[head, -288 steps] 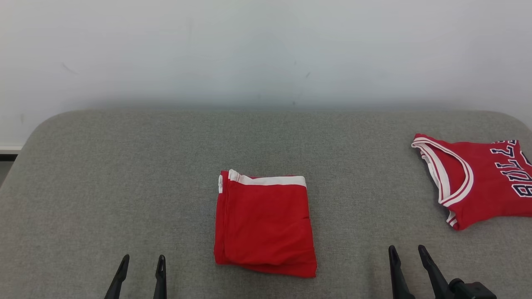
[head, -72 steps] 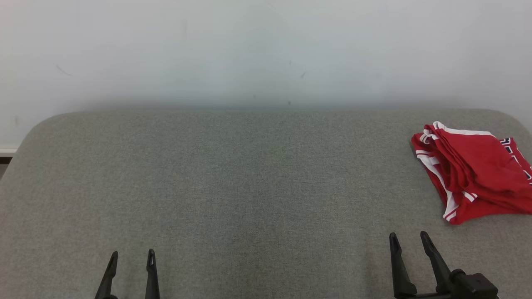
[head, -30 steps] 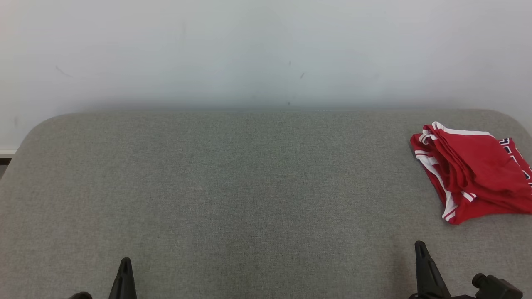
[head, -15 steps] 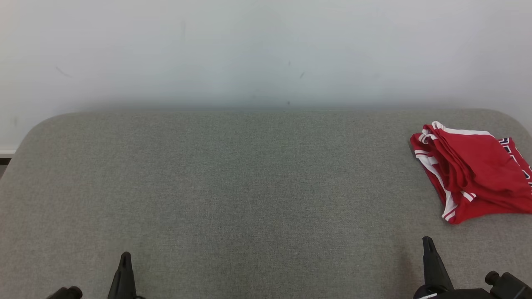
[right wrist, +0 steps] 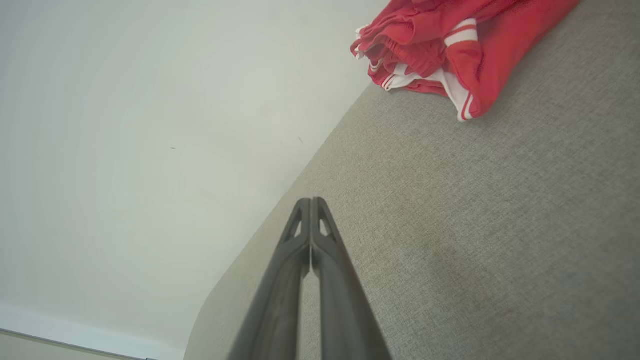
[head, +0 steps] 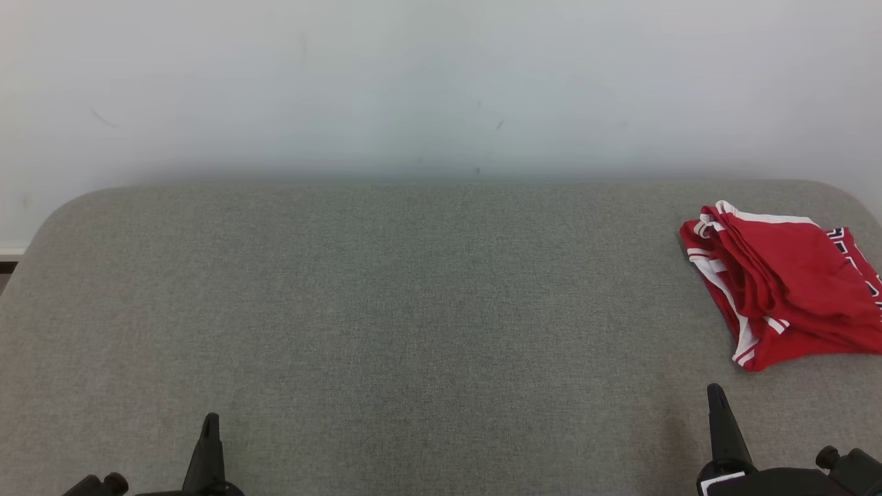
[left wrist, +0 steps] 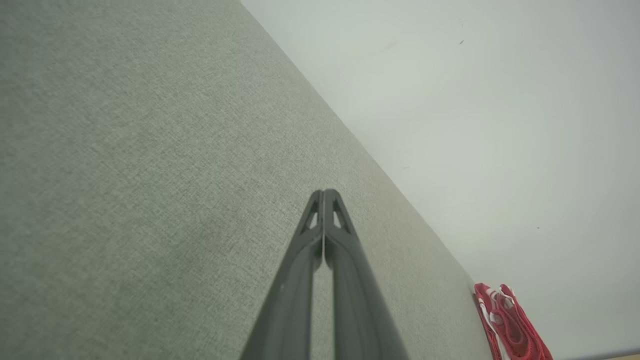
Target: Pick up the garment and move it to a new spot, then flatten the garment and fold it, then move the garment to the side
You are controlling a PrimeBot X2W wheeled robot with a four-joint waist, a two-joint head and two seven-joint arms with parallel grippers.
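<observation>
Red with white trim, loosely folded: found the fabric garment (head: 778,289) lying at the far right of the grey woven padded surface (head: 413,310), near the rounded rear right corner, layered edges fanned toward the middle. Saw it resting on a second red piece with dark lettering (head: 863,256), peeking out along the right edge of the head view. Caught the same garment low at the right of the left wrist view and at the top of the right wrist view, white stripes marking the near corner.

Spotted the right gripper (head: 715,391) low at the right of the head view, nearer the robot than the garment and apart from it, turned edge-on and showing as a single dark finger. Read its state from the right wrist view: long dark fingers (right wrist: 327,280) pressed together tip to tip, a hairline slit lower down, clamped on nothing, hanging over bare grey weave.

Spotted the left gripper (head: 210,420) low at the left, well apart from the garment, likewise edge-on. Confirmed in the left wrist view the same closed posture: tips meeting, empty.

Behind the surface, noted a plain white wall (head: 441,83) with a few faint dark marks.
</observation>
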